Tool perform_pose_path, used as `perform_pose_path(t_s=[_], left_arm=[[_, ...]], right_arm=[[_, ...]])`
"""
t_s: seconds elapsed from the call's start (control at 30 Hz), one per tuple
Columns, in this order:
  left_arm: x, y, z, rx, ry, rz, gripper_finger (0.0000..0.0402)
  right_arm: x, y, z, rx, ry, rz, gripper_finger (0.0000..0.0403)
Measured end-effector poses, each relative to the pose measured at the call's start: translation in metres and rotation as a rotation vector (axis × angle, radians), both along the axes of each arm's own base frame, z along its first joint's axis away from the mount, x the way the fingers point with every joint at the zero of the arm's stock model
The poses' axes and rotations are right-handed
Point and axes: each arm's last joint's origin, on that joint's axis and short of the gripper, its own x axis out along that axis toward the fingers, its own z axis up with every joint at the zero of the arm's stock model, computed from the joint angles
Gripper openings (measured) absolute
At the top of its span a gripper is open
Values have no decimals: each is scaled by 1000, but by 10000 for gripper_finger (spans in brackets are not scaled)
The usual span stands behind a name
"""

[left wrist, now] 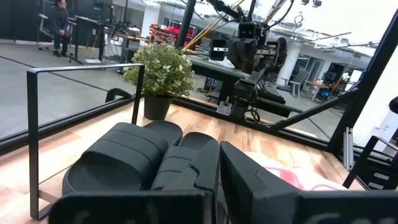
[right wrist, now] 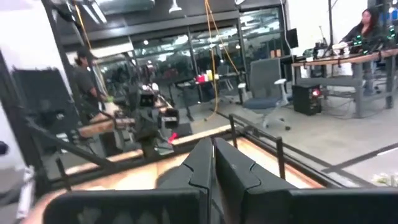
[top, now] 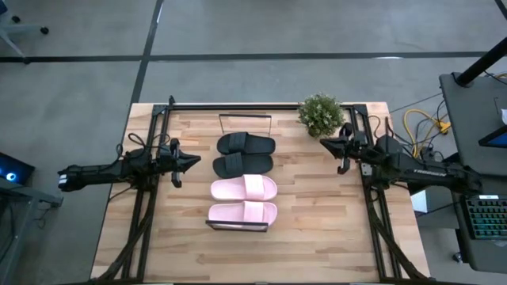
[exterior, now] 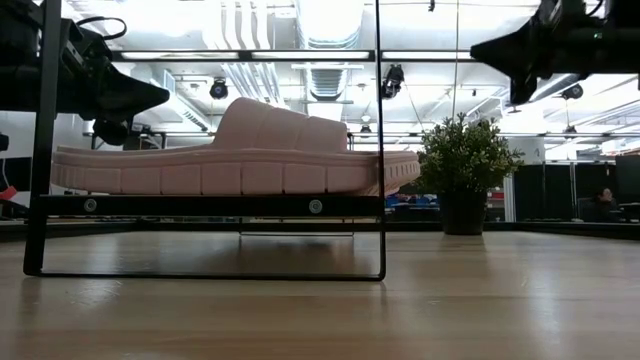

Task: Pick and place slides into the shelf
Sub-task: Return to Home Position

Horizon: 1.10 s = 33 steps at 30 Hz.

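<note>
Four slides lie in a single row along the shelf [top: 238,227], which runs down the middle of the desk [top: 317,214]. The two black slides [top: 245,144] [top: 243,165] sit side by side at the far half, touching each other. The two pink slides [top: 244,188] [top: 242,212] fill the near half, the first of them just beside the second black one. All four lie flat, strap up, crosswise to the shelf's length. In the low view the nearest pink slide [exterior: 240,160] rests on the shelf's black frame bar [exterior: 210,205], raised off the desk.

The left gripper [top: 192,161] hangs above the desk to the left of the row, level with the black slides and apart from them. Its fingers [left wrist: 186,174] are closed together and hold nothing. The right gripper [top: 325,142] hangs on the other side, well apart from the slides and just in front of a small potted plant [top: 321,113] at the desk's back edge. Its fingers [right wrist: 199,162] are also pressed together and empty. In the low view both grippers [exterior: 150,97] [exterior: 480,47] show high above the desk.
</note>
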Motion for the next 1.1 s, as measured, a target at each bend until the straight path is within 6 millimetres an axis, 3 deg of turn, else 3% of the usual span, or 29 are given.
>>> perform_pose_path(t_s=[0.3,0.6,0.93,1.1], left_arm=[[0,0,1,-2,-3,4,0],[-1,0,5,44,-13,7,0],[-3,0,8,81,-30,8,0],[-3,0,8,91,-31,7,0]], right_arm=[[-9,19,-3,59,21,63,8],[-24,33,1,-82,-4,28,8],[-22,38,-39,-63,8,135,8],[-21,38,-44,-85,8,152,8]])
